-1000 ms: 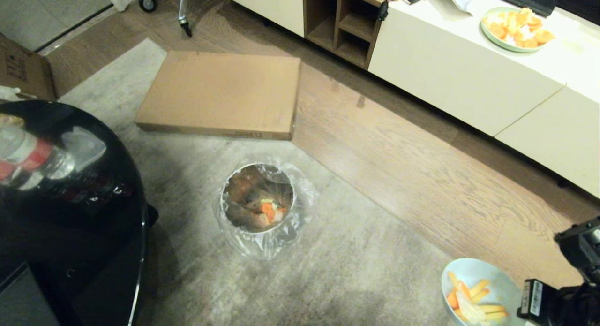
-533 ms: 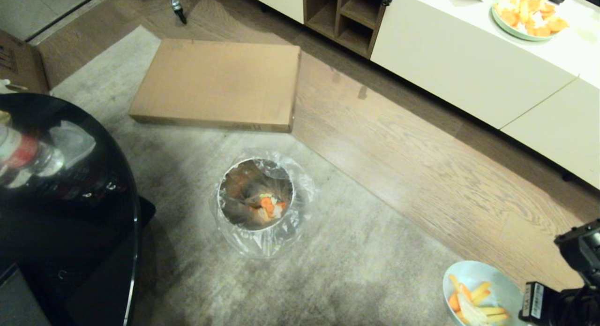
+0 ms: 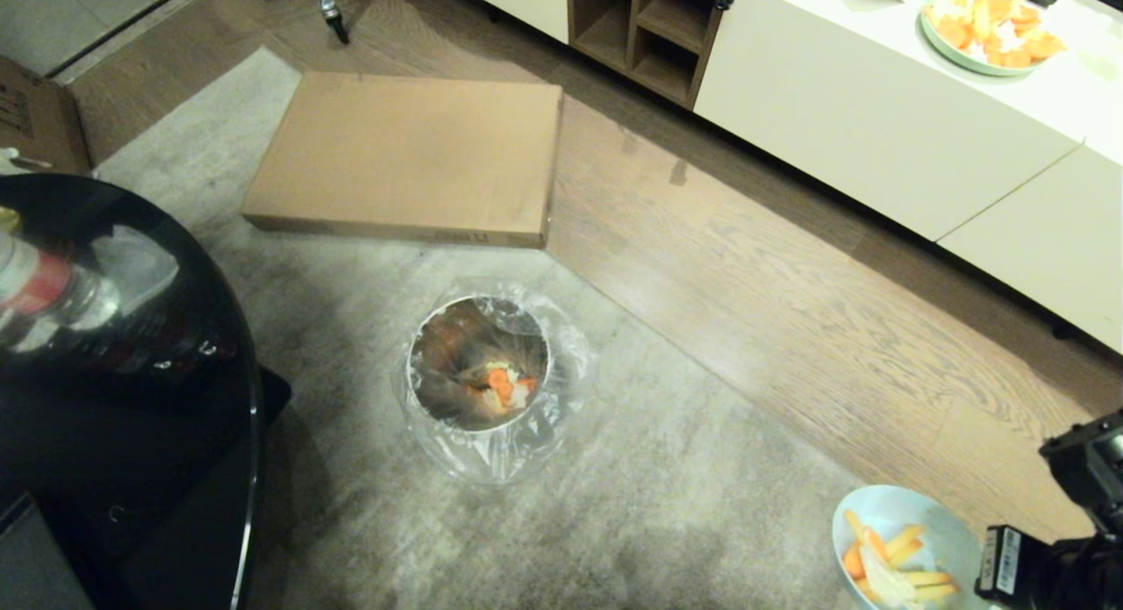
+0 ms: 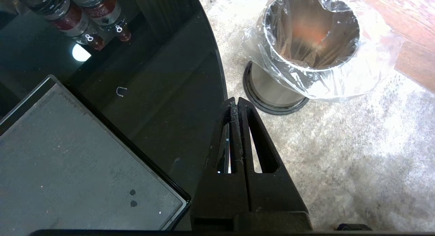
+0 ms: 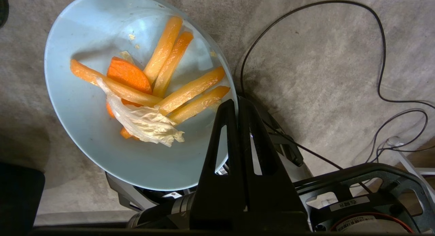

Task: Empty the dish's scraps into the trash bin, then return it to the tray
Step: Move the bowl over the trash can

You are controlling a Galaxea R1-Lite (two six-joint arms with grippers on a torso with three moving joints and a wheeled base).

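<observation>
The pale bluish dish [image 3: 886,509] hangs level at the lower right of the head view, over the carpet and well to the right of the trash bin [image 3: 443,347]. My right gripper [image 5: 236,102] is shut on the dish's [image 5: 85,35] rim. Orange and pale scraps [image 5: 153,90] lie inside it. The shiny metal trash bin [image 4: 272,90], lined with a clear bag, stands on the carpet with a few orange pieces [image 3: 502,389] at its bottom. My left gripper [image 4: 235,101] is shut and empty above the table's edge. Beside it lies the black tray [image 4: 68,161].
A glossy black round table [image 3: 132,373] with bottles [image 3: 44,285] fills the left. A flat cardboard box [image 3: 412,162] lies on the floor beyond the bin. A white cabinet [image 3: 877,110] at the back right carries a green plate of orange pieces [image 3: 983,31]. Cables [image 5: 380,59] trail over the carpet.
The whole head view has shifted a little, so the camera moved. The bin, table and box stay put, and the dish stays in my right gripper.
</observation>
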